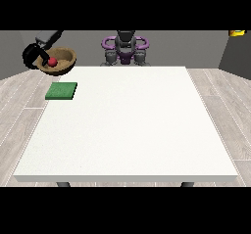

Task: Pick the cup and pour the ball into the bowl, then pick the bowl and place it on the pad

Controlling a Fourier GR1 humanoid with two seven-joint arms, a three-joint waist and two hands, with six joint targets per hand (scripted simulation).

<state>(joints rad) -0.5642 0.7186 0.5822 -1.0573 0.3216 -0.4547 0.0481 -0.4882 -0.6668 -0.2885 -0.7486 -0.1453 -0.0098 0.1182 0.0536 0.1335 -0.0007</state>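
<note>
Robot hand (34, 55) at the view's left gripping bowl (61, 60), ball (52, 61) inside, above bench (127, 125) edge. Lower level onto pad (62, 91); avoid tilting.

Large white table (132, 130) on grey plank floor (225, 110), grey walls (196, 47) behind.

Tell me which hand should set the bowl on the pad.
The right, the hand at the view's left. It already holds the bowl, with the ball inside, in the air just beyond the pad. No other hand shows.
</note>
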